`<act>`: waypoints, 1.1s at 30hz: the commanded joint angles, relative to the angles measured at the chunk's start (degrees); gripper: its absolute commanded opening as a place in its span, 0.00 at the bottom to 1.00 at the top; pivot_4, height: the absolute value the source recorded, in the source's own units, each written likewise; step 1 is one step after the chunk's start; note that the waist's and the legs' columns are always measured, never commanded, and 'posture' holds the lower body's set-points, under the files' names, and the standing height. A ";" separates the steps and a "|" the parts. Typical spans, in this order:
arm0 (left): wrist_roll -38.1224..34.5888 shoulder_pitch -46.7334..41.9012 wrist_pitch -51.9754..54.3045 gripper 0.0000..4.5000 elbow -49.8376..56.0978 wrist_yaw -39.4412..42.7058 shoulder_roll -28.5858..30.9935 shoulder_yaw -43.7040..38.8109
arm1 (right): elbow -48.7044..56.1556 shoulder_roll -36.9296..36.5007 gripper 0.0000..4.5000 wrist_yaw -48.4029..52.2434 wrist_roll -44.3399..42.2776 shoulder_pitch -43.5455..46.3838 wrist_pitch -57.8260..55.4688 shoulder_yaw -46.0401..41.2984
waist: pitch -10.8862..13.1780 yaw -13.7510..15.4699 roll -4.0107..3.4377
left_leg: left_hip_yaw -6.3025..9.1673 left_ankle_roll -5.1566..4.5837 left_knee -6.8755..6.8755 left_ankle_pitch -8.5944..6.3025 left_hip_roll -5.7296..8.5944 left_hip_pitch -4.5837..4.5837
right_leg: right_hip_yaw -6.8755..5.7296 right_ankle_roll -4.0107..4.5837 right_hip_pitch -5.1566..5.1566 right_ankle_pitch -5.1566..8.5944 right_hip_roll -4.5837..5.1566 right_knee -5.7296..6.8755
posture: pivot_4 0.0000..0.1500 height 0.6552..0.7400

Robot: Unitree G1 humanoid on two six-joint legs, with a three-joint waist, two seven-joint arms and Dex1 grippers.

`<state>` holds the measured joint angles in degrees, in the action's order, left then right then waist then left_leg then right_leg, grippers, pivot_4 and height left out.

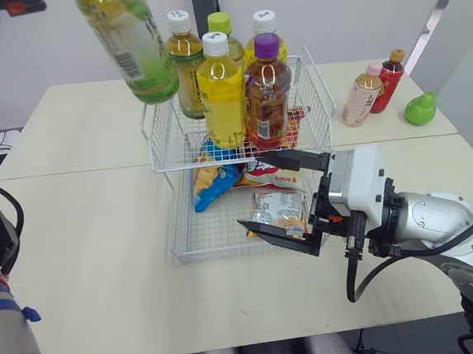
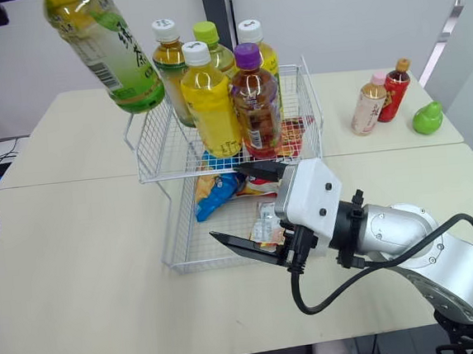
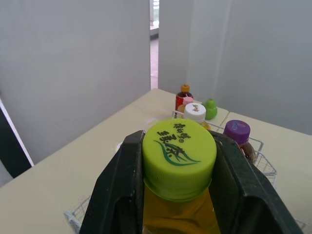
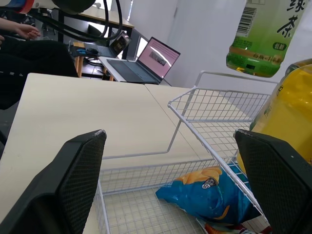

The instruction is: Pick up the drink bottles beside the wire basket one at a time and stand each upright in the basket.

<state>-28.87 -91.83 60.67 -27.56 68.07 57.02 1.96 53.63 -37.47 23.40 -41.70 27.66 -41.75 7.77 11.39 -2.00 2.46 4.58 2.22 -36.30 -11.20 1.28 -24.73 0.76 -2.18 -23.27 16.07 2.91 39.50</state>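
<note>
Cream worktop (image 1: 87,265): two-tier white wire basket (image 1: 320,103) at centre, five drink bottles (image 1: 222,95) upright in its upper tier, crowded toward the right and far sides; free mesh at the left

Green tea bottle with lime cap and green label (image 1: 130,45): in the air over the upper tier's far left corner, tilted, base clear of the rim

Risks (judgement):
- Grip is on the cap alone, so the heavy body can swing or twist out during lowering
- Tilted base may catch the rim wire and tip outward onto the worktop
- If set down too far right it strikes the yellow bottle and may topple its neighbours
- Released tilted, it may fall over on the mesh

Left claw (image 3: 179,146): closed narrow, both fingers pressed on the lime cap's sides

Right claw (image 1: 250,189): spread wide, holding nothing, at the lower tier's near right corner over the snack packets (image 1: 212,187); could snag the wire if it moves

Two small bottles (image 1: 362,95) wait near the worktop's far right edge
</note>
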 commanded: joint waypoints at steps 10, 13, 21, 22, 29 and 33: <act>1.59 4.49 -6.31 0.30 3.32 2.26 -5.07 -0.96 | 1.88 -0.88 1.00 -1.17 -0.14 -0.44 -2.35 -3.60 | 0.00 0.04 0.00 | 0.00 0.00 -0.02 0.00 0.00 0.00 | 0.03 0.02 0.00 0.01 0.01 0.05 | 1.00 1.00; 2.56 5.72 -8.03 0.30 3.19 2.67 -5.95 -0.68 | 2.09 -1.09 1.00 -1.27 0.03 -0.61 -2.72 -3.90 | 0.00 0.07 0.00 | 0.02 0.00 -0.02 0.00 0.01 -0.03 | 0.01 0.02 -0.01 0.01 0.01 0.03 | 1.00 1.00; 3.49 10.39 -12.67 0.30 1.91 2.26 -8.47 -1.71 | 2.30 -1.26 1.00 -1.38 -0.34 -1.08 -2.90 -4.98 | 0.00 0.14 0.00 | 0.01 0.00 -0.07 0.01 0.02 -0.03 | 0.03 0.02 -0.01 0.00 0.02 0.06 | 1.00 1.00; 3.46 10.66 -12.67 0.30 1.96 2.42 -8.56 -1.78 | 2.33 -1.21 1.00 -1.47 -0.44 -1.13 -2.95 -5.18 | 0.00 0.14 0.00 | 0.00 0.00 -0.07 0.00 0.02 -0.03 | 0.03 0.02 -0.01 0.00 0.03 0.06 | 1.00 1.00; 3.21 12.52 -12.64 0.30 3.81 1.90 -9.87 -1.97 | 2.07 -3.09 1.00 -2.11 0.22 -1.10 -4.67 -7.48 | 0.00 0.15 -0.01 | 0.02 -0.01 -0.09 0.00 0.03 -0.05 | 0.02 0.02 0.00 0.00 0.02 0.06 | 1.00 1.00; 2.95 13.69 -12.15 0.30 5.63 0.40 -11.55 -2.31 | 1.88 -4.05 1.00 -1.94 0.76 -1.30 -4.71 -8.19 | 0.00 0.27 -0.01 | 0.03 -0.01 -0.12 0.00 0.03 -0.05 | 0.01 0.02 0.01 0.00 0.03 0.07 | 1.00 1.00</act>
<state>-24.72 -77.36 48.69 -24.58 69.02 45.80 1.75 53.87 -41.09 21.53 -41.43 26.15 -46.93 1.26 11.39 -1.72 2.46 4.61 2.22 -36.42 -11.20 1.31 -24.77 0.77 -2.16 -23.25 16.08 2.94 39.56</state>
